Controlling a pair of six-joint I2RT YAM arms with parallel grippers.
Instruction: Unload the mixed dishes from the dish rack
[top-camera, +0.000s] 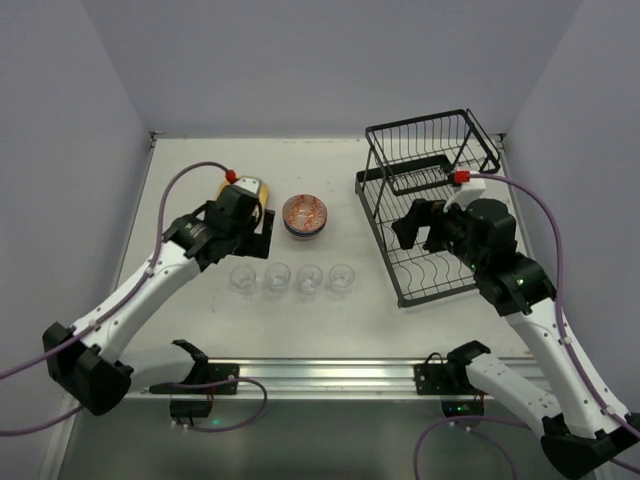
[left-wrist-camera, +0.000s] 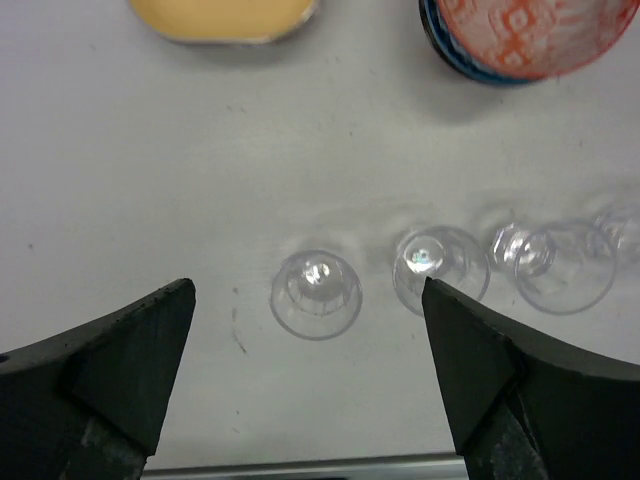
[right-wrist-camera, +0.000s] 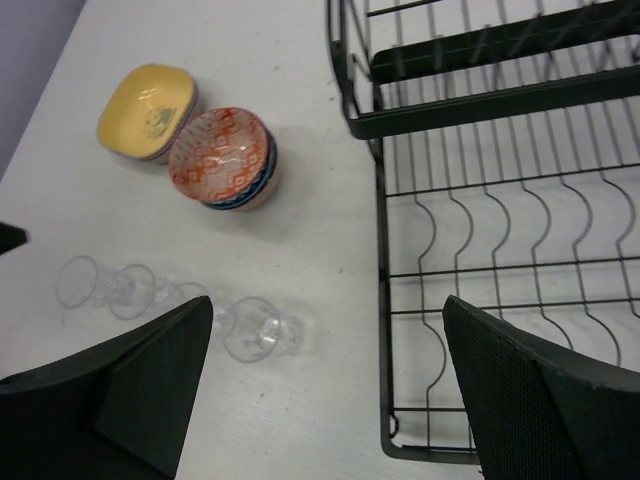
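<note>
Left arm stretches forward from its base, wrist bent down. The left pincer (left-wrist-camera: 308, 290) is spread wide and grips nothing above the white table (top-camera: 330, 325). Four clear round glasses (left-wrist-camera: 315, 293) stand in a row below, one between its fingers and the rest toward and past its right finger. Ahead lie smooth rounded-square plates (left-wrist-camera: 225, 15), yellow on top, and stacked patterned bowls (left-wrist-camera: 520, 35), reddish-pink uppermost. Right arm arches over, its right pincer (right-wrist-camera: 328, 303) equally wide and empty. The black wire rack (right-wrist-camera: 480, 230), with its wavy-wire tray, lies below toward the right finger.
</note>
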